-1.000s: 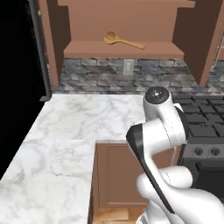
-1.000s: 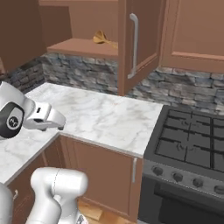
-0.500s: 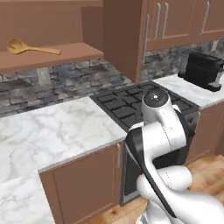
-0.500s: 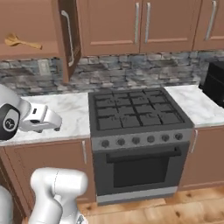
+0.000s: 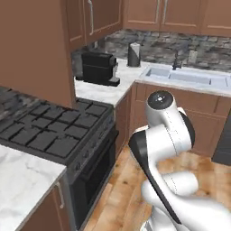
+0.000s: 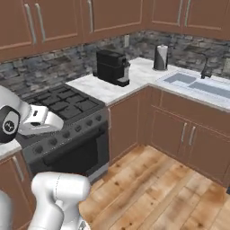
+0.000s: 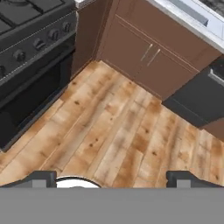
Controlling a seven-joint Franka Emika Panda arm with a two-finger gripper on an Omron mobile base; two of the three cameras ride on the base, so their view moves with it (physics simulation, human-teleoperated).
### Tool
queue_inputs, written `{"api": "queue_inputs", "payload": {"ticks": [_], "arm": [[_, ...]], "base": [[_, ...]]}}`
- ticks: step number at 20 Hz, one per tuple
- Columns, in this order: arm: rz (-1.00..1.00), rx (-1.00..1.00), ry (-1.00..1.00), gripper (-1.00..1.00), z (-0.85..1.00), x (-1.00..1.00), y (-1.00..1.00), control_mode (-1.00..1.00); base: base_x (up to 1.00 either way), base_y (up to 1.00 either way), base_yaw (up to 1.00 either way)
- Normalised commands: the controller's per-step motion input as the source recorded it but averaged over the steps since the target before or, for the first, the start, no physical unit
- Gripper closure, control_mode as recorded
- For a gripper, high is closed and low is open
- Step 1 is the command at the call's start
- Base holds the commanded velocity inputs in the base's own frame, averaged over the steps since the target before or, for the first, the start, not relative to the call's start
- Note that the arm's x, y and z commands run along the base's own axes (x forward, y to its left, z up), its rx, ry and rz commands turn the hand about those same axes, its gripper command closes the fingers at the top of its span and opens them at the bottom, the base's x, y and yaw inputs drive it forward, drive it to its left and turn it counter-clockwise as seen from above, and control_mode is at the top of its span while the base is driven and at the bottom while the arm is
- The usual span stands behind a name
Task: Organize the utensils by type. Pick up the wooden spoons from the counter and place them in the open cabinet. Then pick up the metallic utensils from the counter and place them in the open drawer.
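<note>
Pincer: the gripper (image 7: 111, 177) has its two dark tips standing far apart at the near edge of the hand view, jaws wide open with nothing between them.
Below the pincer: bare wooden floor (image 7: 109, 127), light brown planks, well apart from the tips.
Arm: white, folded close over the base, its round dark-capped joint (image 5: 161, 101) high in the left base view.
Stove: black gas range (image 5: 49, 131) to the left of the arm, with grates on top and an oven door (image 7: 30, 96) below; knobs run along its front edge.
Counter: white marble counter (image 6: 112, 87) runs from the range to the far corner and on to the right; a second piece lies near left (image 5: 22, 180).
On the counter: a black coffee machine (image 6: 112, 67) just right of the range; a dark upright cylinder (image 6: 161, 57) in the far corner, perhaps a paper-towel roll, too small to be sure.
Sink: pale basin (image 5: 185, 74) set in the counter at far right, dark faucet (image 5: 177, 61) behind it.
Cabinets: brown wall cabinets (image 6: 54, 20) with silver bar handles above; brown base cabinets (image 6: 179, 134) under the sink.
Dark appliance: a dark front (image 7: 197, 105) right of the base cabinets in the hand view.
</note>
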Motion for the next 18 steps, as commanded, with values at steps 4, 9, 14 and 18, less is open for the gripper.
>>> {"api": "queue_inputs", "payload": {"ticks": [4,9,14,18], "arm": [[0.0,0.0,0.0,-1.0,0.0,0.0,0.0,1.0],[0.0,0.0,0.0,-1.0,0.0,0.0,0.0,1.0],[0.0,0.0,0.0,-1.0,0.0,0.0,0.0,1.0],[0.0,0.0,0.0,-1.0,0.0,0.0,0.0,1.0]], "base": [[0.0,-0.21,-1.0],[0.0,-0.27,-1.0],[0.01,-0.4,-0.93],[0.43,-0.51,-0.49]]}}
